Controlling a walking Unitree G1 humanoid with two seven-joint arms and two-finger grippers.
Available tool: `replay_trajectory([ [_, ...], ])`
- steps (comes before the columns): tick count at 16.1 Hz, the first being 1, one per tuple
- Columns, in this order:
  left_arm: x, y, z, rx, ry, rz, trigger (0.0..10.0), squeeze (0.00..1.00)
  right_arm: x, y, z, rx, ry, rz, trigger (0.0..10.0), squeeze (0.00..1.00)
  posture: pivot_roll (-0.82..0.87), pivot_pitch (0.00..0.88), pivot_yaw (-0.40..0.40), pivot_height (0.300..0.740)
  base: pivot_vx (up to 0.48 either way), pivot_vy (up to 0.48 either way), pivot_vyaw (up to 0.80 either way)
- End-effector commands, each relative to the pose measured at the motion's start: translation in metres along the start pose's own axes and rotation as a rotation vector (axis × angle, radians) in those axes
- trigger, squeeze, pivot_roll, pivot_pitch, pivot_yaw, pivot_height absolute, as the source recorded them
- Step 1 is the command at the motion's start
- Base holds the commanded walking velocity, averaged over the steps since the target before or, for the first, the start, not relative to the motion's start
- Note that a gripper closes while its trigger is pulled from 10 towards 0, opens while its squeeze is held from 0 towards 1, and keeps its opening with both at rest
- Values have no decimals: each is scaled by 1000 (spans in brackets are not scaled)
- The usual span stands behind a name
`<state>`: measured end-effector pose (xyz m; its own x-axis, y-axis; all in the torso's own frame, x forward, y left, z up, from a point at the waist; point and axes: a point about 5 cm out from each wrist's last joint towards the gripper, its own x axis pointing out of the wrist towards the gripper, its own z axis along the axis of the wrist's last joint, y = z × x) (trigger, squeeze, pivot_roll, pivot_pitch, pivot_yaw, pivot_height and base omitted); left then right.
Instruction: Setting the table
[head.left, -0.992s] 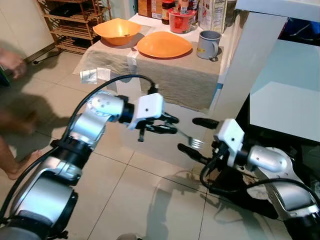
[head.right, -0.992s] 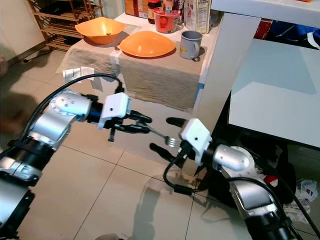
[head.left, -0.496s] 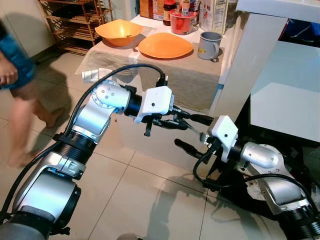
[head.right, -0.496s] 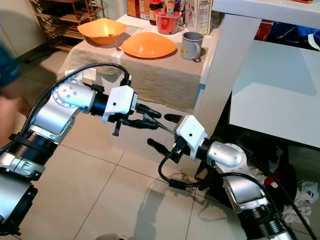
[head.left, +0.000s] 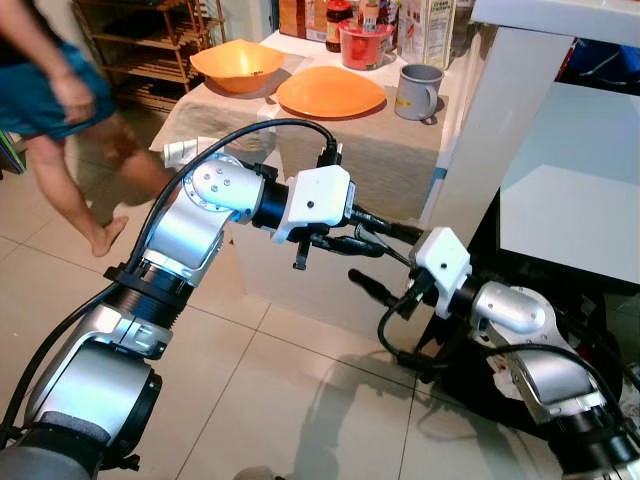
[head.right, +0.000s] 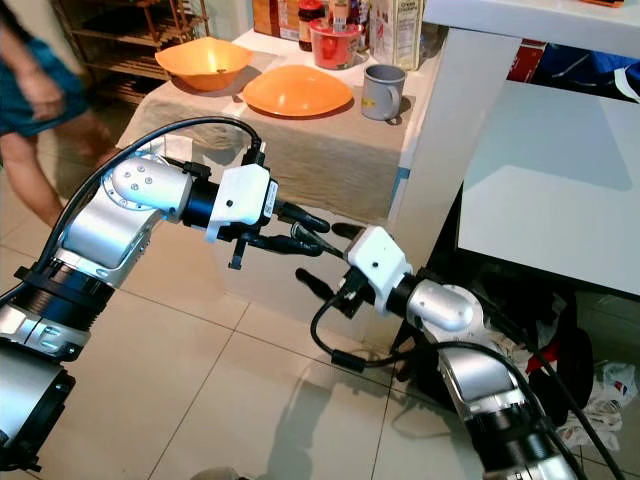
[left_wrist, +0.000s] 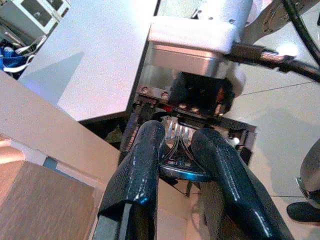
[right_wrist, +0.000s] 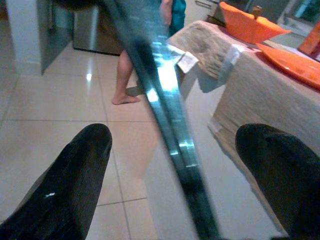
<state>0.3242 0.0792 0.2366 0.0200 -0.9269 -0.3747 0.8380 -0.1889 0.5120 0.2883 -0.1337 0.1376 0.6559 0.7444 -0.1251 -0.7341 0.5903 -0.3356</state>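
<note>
A metal fork (left_wrist: 176, 162) is clamped between the two black fingers of my left gripper (head.left: 372, 240), held in the air in front of the low table (head.left: 370, 160). Its shiny handle (right_wrist: 167, 95) crosses the gap of my right gripper (head.left: 385, 262), which is open, one finger (right_wrist: 75, 185) on each side and not touching it. The two grippers meet tip to tip, in front of the table. On the table's cloth stand an orange plate (head.left: 330, 90), an orange bowl (head.left: 235, 62) and a grey mug (head.left: 416, 90).
A person (head.left: 60, 110) walks across the tiled floor at the left. A red container (head.left: 363, 43) and a carton (head.left: 425, 30) stand at the table's back. A white counter (head.left: 510, 110) rises at the right, and a wooden rack (head.left: 150, 40) stands far left.
My left gripper has carried the fork to the right, into the gap of my right gripper. The person has walked further into view at the left.
</note>
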Motion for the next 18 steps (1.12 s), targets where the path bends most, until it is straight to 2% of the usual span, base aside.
replay_trajectory([
  [1,-3,3,8,30,-13,4,0,0,-1,-5,0,-6,5,-30,10000,0,46,4,-4,740,0,0,0],
  [5,-4,2,6,22,0,5,0,0,0,-12,0,0,2,-93,10000,0,48,8,-3,740,0,0,0],
  [13,-8,2,-3,10,38,22,0,0,-5,-16,9,16,-28,-96,10000,0,45,13,-8,740,0,0,0],
  [14,-8,2,-3,10,38,24,0,0,-5,-16,9,16,-29,-97,10000,1000,44,13,-9,740,0,0,0],
  [18,-8,3,-5,7,46,31,0,0,-5,-15,10,20,-28,-95,10000,1000,41,18,-8,740,0,0,0],
])
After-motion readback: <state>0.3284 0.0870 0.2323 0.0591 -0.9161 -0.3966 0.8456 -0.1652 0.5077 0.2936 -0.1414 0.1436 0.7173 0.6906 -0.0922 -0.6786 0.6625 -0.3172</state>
